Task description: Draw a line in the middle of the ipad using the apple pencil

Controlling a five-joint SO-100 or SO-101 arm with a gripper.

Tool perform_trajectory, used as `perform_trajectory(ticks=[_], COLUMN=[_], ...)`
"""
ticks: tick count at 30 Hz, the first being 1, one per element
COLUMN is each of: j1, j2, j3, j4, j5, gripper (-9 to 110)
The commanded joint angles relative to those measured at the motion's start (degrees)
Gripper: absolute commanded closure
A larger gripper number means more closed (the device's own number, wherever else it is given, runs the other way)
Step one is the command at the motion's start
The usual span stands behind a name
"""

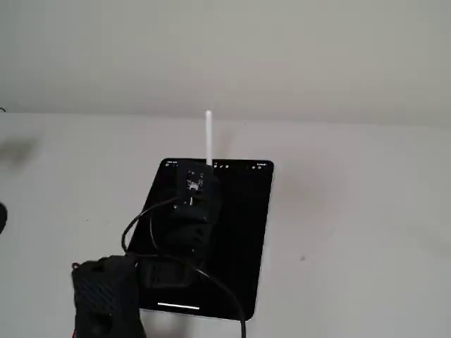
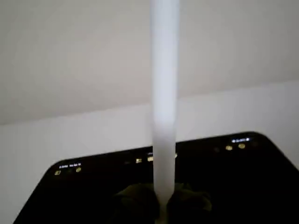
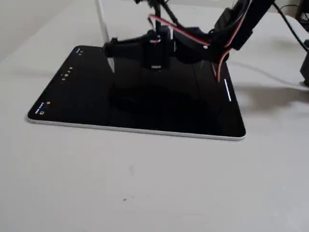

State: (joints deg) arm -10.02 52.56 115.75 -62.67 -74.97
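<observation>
tool [image 3: 110,46] clamped on the apple pencil [image 1: 208,137], holding it near upright over the ipad [image 3: 72,92], icon-edge end, presumably so the tip can meet the glass. tip contact unclear. ipad lies flat on the bench [image 1: 352,211]. a short white line [image 3: 227,91] shows near the ipad's opposite short edge, not mid-screen.

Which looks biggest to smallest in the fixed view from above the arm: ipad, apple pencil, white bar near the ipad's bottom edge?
1. ipad, by far the largest.
2. apple pencil, visible part only; its lower end is hidden behind the tool.
3. white bar, similar in length to the pencil's visible part, so that order is unsure.
</observation>
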Motion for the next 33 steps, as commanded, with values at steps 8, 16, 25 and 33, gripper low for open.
perform_trajectory(ticks=[8,16,25,33], j1=[0.8,1.2,0.2,-0.1], j2=[-1.1,0.2,4.7,7.0], j3=[-4.9,-1.9,5.7,13.5], j4=[-1.6,-1.8,-4.3,-8.5], j5=[-1.5,-1.5,-1.2,-1.3], gripper=[102,102,102,102])
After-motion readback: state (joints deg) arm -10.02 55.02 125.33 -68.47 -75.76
